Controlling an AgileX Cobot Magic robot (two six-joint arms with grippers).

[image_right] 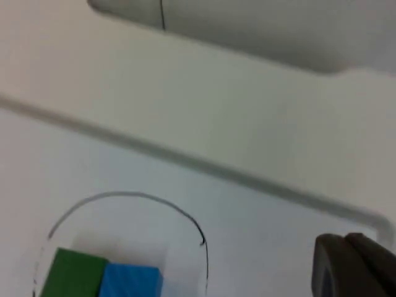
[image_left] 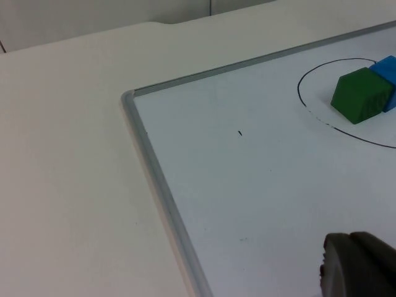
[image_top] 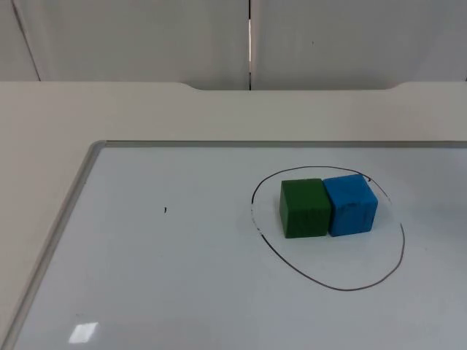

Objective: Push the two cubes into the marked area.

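A green cube and a blue cube stand side by side, touching, inside a hand-drawn black oval on the whiteboard. The green one is on the left, the blue one on the right. The left wrist view looks across the board at the green cube and part of the blue cube, far from a black fingertip. The right wrist view has both cubes, green and blue, within the oval line, with a black fingertip off to the side.
The whiteboard has a grey metal frame along its left and far edges. Beyond it lies the cream table top, ending at the grey partition wall. A small black mark sits on the board.
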